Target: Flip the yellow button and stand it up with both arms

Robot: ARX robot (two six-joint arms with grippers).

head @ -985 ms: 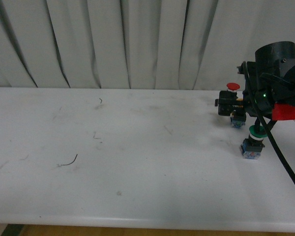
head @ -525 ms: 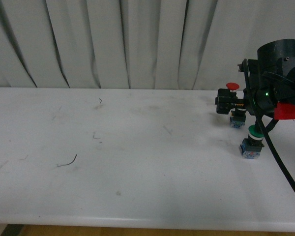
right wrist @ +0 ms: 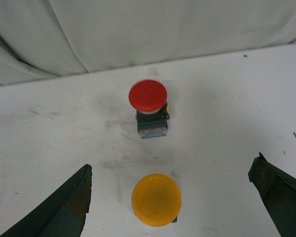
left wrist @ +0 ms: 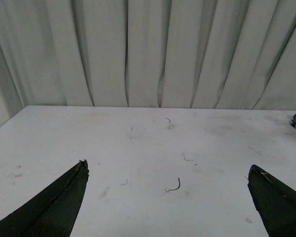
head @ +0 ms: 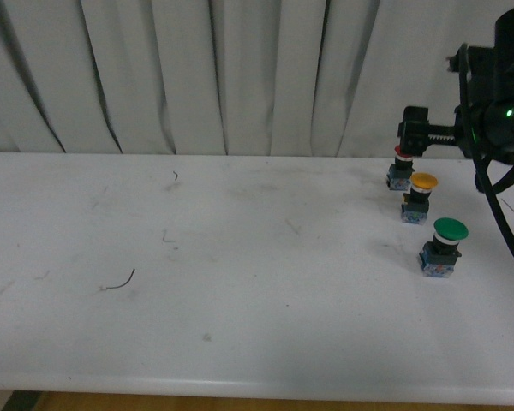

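The yellow button (head: 422,193) stands upright on the white table (head: 240,257) at the far right, orange-yellow cap up on a black neck and blue-grey base. In the right wrist view its cap (right wrist: 156,199) shows from above, in line with the gap between the two black fingers and clear of both. My right gripper (right wrist: 172,163) is open and empty; in the front view it (head: 414,130) hangs above and behind the button. My left gripper (left wrist: 167,165) is open over bare table, far from the button. The left arm is out of the front view.
A red-capped button (right wrist: 148,106) stands just behind the yellow one. A larger green-capped button (head: 444,244) stands in front of it, nearer the table's right edge. A black cable (head: 505,231) trails down from the right arm. Small wire scraps (head: 120,282) lie at the left. Grey curtains hang behind.
The right gripper has risen and drawn back from the yellow button. The button, hidden by the gripper before, now stands in plain view with its cap up.
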